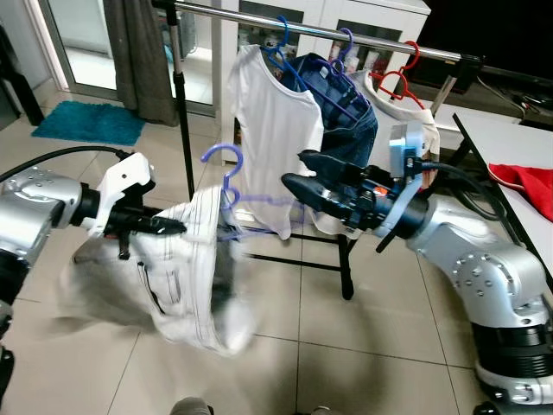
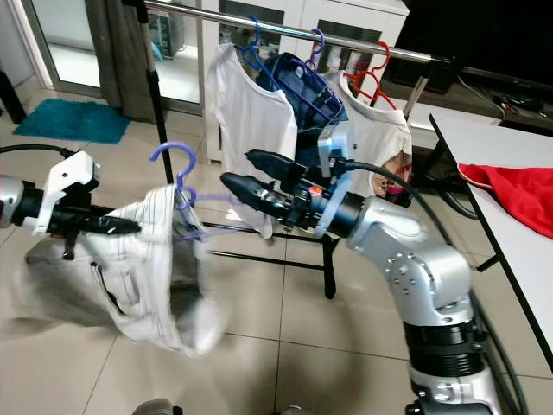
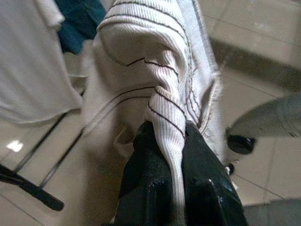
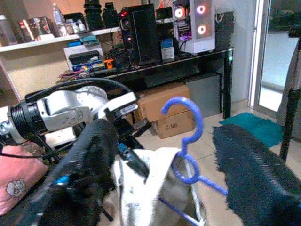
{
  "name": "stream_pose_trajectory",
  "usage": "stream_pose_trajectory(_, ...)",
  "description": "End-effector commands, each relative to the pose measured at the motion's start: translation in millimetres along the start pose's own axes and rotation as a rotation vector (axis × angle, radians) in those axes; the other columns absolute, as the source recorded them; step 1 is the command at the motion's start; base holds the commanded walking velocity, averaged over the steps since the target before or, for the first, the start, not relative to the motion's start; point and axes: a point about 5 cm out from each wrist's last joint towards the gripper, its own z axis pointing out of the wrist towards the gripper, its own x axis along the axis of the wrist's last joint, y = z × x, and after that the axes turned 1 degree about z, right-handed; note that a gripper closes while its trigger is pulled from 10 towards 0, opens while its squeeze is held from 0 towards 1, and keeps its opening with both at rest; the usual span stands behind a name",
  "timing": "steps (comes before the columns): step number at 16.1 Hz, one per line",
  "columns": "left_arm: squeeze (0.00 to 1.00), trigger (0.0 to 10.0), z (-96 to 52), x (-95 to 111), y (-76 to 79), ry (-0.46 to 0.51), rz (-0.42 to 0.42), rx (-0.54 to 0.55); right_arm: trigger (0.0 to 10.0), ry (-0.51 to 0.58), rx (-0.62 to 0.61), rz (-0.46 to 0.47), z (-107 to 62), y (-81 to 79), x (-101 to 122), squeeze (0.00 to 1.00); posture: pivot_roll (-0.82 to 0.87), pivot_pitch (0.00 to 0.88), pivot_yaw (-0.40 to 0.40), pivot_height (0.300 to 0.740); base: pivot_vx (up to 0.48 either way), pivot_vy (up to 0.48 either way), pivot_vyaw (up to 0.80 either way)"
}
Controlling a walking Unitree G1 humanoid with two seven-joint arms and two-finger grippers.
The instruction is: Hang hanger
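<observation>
A purple hanger (image 1: 226,183) carries a white striped garment (image 1: 194,277) that hangs in the air in front of the clothes rack. My left gripper (image 1: 177,228) is shut on a fold of that garment (image 3: 169,136), left of the hanger's hook. My right gripper (image 1: 294,171) is open, its fingers (image 4: 256,174) pointing at the hanger's hook (image 4: 186,141) from the right, a short way off it. The metal rail (image 1: 328,33) runs above, holding a white T-shirt (image 1: 272,130), jeans (image 1: 350,121) and a red hanger (image 1: 400,76).
The rack's black pole (image 1: 183,112) stands behind the garment, its base bars on the tiled floor. A table (image 1: 505,147) with a red cloth (image 1: 527,186) is at the right. A teal mat (image 1: 86,121) lies far left by a curtain.
</observation>
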Motion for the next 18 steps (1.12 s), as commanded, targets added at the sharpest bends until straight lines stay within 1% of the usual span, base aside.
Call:
stream_pose_trajectory(1,0.0,0.0,-3.7,17.0,-5.0,0.065,0.05,0.037,10.0,-0.012,-0.022,-0.022,-1.2,0.5,0.0,1.0,0.01,0.0,-0.109,0.74,0.0,0.0,0.0)
stream_pose_trajectory(2,0.0,0.0,-6.2,17.1,-7.3,0.091,0.036,0.067,10.0,-0.088,-0.06,-0.07,-3.3,2.9,-10.9,1.0,0.02,0.0,-0.109,0.74,0.0,0.0,0.0)
stream_pose_trajectory(3,0.0,0.0,-10.1,17.5,-9.1,0.121,0.016,0.088,10.0,-0.137,-0.098,-0.087,-7.5,5.1,-19.6,1.0,0.02,0.0,-0.111,0.74,0.0,0.0,0.0)
stream_pose_trajectory(4,0.0,0.0,-12.5,17.6,-9.7,0.131,0.012,0.095,10.0,-0.169,-0.11,-0.11,-10.3,5.8,-24.0,1.0,0.02,0.0,-0.11,0.74,0.0,0.0,0.0)
stream_pose_trajectory(5,0.0,0.0,-20.0,20.0,-11.0,0.176,0.017,0.105,10.0,-0.237,-0.126,-0.133,-18.5,6.3,-35.9,1.0,0.02,0.0,-0.108,0.74,0.0,0.0,0.0)
stream_pose_trajectory(6,0.0,0.0,-30.6,25.5,-10.0,0.253,0.019,0.077,10.0,-0.316,-0.178,-0.135,-26.6,9.3,-51.3,1.0,0.02,0.0,-0.104,0.74,0.0,0.0,0.0)
stream_pose_trajectory(8,0.0,0.0,-45.1,34.2,-3.5,0.321,0.014,-0.017,10.0,-0.348,-0.206,-0.128,-29.4,10.2,-62.5,1.0,0.02,0.0,-0.097,0.74,0.0,0.0,0.0)
stream_pose_trajectory(9,0.0,0.0,-58.2,39.3,3.6,0.321,0.006,-0.104,10.0,-0.333,-0.252,-0.108,-30.2,14.3,-68.8,1.0,0.02,0.0,-0.097,0.74,0.0,0.0,0.0)
stream_pose_trajectory(10,0.0,0.0,-58.2,39.3,3.6,0.321,0.006,-0.104,10.0,-0.333,-0.252,-0.108,-30.2,14.3,-68.8,1.0,0.02,0.0,-0.097,0.74,0.0,0.0,0.0)
stream_pose_trajectory(11,0.0,0.0,-63.4,40.6,7.0,0.306,0.009,-0.132,10.0,-0.325,-0.279,-0.104,-30.5,17.1,-71.1,1.0,0.02,0.0,-0.097,0.74,0.0,0.0,0.0)
stream_pose_trajectory(12,0.0,0.0,-74.3,46.5,13.1,0.282,0.034,-0.152,10.0,-0.297,-0.351,-0.092,-32.1,26.4,-76.9,1.0,0.03,0.0,-0.1,0.74,0.0,0.0,0.0)
stream_pose_trajectory(13,0.0,0.0,-74.3,46.5,13.1,0.282,0.034,-0.152,10.0,-0.297,-0.351,-0.092,-32.1,26.4,-76.9,1.0,0.03,0.0,-0.1,0.74,0.0,0.0,0.0)
stream_pose_trajectory(14,0.0,0.0,-81.8,55.6,17.1,0.282,0.074,-0.152,10.0,-0.301,-0.393,-0.102,-32.0,32.3,-83.0,1.0,0.04,0.0,-0.102,0.74,0.0,0.0,0.0)
stream_pose_trajectory(15,0.0,0.0,-84.1,60.1,18.0,0.291,0.095,-0.148,10.0,-0.306,-0.397,-0.106,-30.9,32.9,-85.4,0.78,0.05,0.0,-0.103,0.74,0.0,0.0,0.0)
stream_pose_trajectory(16,0.0,0.0,-85.8,65.1,18.2,0.307,0.109,-0.143,10.0,-0.308,-0.393,-0.099,-28.0,31.7,-87.9,0.0,0.05,0.0,-0.109,0.74,0.0,0.0,0.0)
stream_pose_trajectory(17,0.0,0.0,-87.8,72.2,19.5,0.331,0.126,-0.143,10.0,-0.303,-0.367,-0.08,-19.5,25.8,-92.4,0.0,0.06,0.0,-0.11,0.74,0.0,0.0,0.0)
stream_pose_trajectory(18,0.0,0.0,-87.8,72.2,19.5,0.331,0.126,-0.143,10.0,-0.303,-0.367,-0.08,-19.5,25.8,-92.4,0.0,0.06,0.0,-0.11,0.74,0.0,0.0,0.0)
